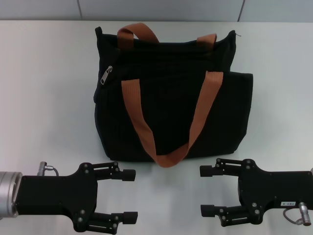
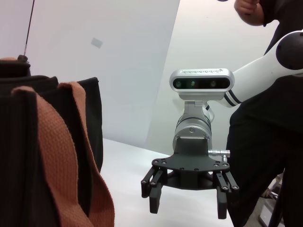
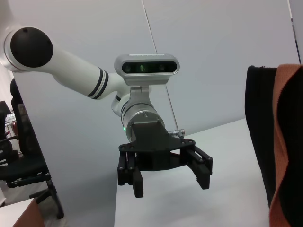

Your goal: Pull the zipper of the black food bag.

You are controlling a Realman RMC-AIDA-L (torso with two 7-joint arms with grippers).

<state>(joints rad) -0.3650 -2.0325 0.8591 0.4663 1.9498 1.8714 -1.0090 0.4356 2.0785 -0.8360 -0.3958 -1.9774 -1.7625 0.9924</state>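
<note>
Zipper [image 1: 106,74]: one small silver pull, hanging at the far-left end of the black zip line, near the bag's top left corner; it faces the robot, so it can be reached from the front.
Bag [image 1: 168,112]: one black tote, standing mid-table beyond both tools, front panel toward the robot; judged set this way to show the zip line and pull openly.
Straps: two rust-orange loops; the front strap [image 1: 166,127] drapes down the panel in a U toward the near edge, the back strap [image 1: 139,29] arches at the far rim. Neither covers the pull.
Left tool [image 1: 130,195]: near edge, left of centre, fingers spread wide and holding nothing; its tips point right, well apart from the bag. It sits on the pull's side, so I judge it the likelier one to take the pull.
Right tool [image 1: 207,191]: near edge, right of centre, fingers spread and empty, tips pointing left toward the other tool; judged placed to steady the bag's right side while the zip runs.
Table [image 1: 44,98]: one pale surface carrying the bag.
Count: one bag, one pull, two straps, two tools.
Stage: judged a start pose; nothing gripped, zip not yet pulled.
Risk: pull is small and lies flat on soft cloth, so a pinch may catch fabric instead.
</note>
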